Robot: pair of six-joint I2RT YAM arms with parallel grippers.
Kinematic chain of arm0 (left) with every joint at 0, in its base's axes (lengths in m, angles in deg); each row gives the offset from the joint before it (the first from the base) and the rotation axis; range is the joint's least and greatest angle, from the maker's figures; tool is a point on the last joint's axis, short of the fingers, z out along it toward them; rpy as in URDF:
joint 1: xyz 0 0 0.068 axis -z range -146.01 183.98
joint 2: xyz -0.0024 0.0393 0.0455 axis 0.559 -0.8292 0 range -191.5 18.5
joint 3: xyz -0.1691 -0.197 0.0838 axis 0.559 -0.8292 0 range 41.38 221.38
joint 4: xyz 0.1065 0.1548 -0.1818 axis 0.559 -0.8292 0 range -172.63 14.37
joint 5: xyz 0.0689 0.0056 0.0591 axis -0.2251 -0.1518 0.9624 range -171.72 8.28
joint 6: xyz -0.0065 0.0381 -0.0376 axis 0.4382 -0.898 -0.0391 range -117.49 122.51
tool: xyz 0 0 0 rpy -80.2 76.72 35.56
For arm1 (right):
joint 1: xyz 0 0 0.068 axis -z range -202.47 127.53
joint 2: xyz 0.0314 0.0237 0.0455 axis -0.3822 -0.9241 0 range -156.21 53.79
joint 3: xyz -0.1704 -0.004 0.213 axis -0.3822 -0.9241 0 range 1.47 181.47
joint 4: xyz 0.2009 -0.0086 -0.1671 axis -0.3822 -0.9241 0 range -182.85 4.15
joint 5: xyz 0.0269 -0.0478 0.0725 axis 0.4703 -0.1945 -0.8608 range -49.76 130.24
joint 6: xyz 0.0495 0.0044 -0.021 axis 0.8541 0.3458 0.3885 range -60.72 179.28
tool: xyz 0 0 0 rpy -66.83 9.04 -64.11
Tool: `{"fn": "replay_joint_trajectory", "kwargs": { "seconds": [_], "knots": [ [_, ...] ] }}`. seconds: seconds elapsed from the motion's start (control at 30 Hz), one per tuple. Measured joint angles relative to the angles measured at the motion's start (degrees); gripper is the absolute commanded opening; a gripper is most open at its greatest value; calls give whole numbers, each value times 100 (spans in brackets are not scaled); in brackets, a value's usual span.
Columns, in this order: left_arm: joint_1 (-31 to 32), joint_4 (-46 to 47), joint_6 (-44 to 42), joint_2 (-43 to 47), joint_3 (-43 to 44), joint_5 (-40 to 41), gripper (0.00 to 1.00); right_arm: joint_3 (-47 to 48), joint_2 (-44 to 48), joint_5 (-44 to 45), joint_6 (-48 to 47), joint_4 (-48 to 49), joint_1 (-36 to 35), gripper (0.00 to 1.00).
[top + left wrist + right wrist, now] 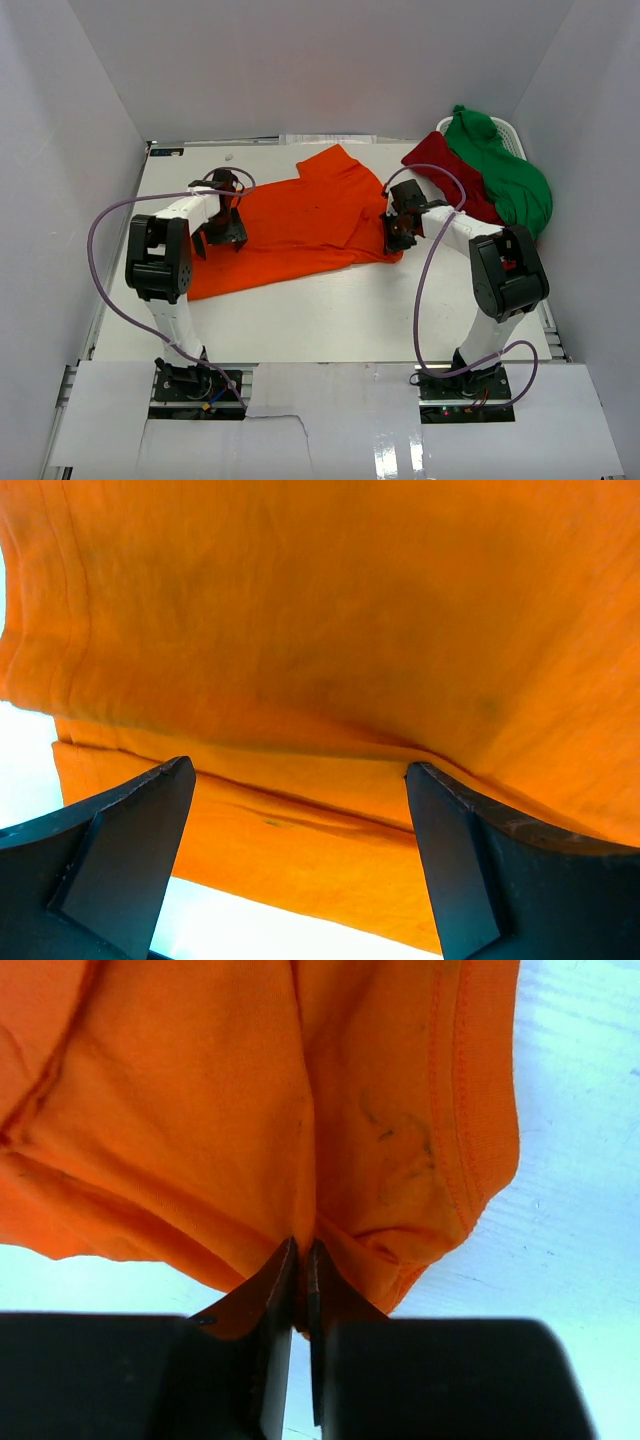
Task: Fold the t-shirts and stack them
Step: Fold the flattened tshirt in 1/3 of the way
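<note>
Progress: barely begun. Orange shirt lies flat mid table, near side folded in. Right gripper pinches its right edge, jaws pressed together; left gripper spread wide over its left side, holding nothing. Red shirt & green shirt heaped far right, unfolded; no stack yet.

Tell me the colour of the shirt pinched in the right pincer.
The shirt is bright orange, clearest in the right wrist view.

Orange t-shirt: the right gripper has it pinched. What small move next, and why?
Probably close the left gripper on the orange t-shirt: its jaws stand wide open with a fabric fold lying between them, while the right gripper is shut on the opposite edge. Both sides would then be held for folding.
</note>
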State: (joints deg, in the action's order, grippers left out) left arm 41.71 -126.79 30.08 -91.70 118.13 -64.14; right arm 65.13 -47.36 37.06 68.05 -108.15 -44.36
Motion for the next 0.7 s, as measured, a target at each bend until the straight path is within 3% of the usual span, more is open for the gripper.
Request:
{"fn": "replay_joint_trajectory", "kwargs": {
  "seconds": [0.33,0.7],
  "knots": [
    [146,-197,-87,-433,629,363,98,-271,31,52,221,131,136,8],
    [315,-90,-11,-365,494,741,98,24,24,343,267,120,247,10]
  ]
}}
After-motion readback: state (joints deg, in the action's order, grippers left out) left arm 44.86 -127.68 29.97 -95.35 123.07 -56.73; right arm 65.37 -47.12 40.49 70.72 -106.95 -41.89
